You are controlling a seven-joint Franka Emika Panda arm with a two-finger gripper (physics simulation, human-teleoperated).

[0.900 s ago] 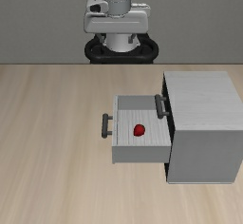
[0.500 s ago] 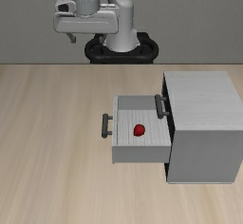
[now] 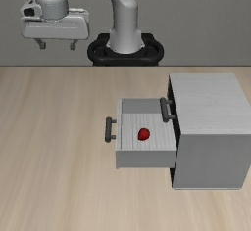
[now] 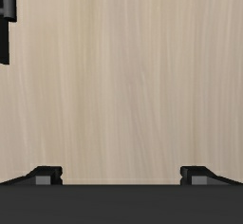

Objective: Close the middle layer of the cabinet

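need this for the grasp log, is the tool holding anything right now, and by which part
Nothing is held. The tool hangs open above the table, far from the open drawer, with bare wood between its fingertips.

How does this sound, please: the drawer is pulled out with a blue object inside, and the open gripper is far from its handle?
Not quite: the exterior view shows the object in the drawer is red, not blue. The drawer is pulled out, and the open gripper is far from its handle.
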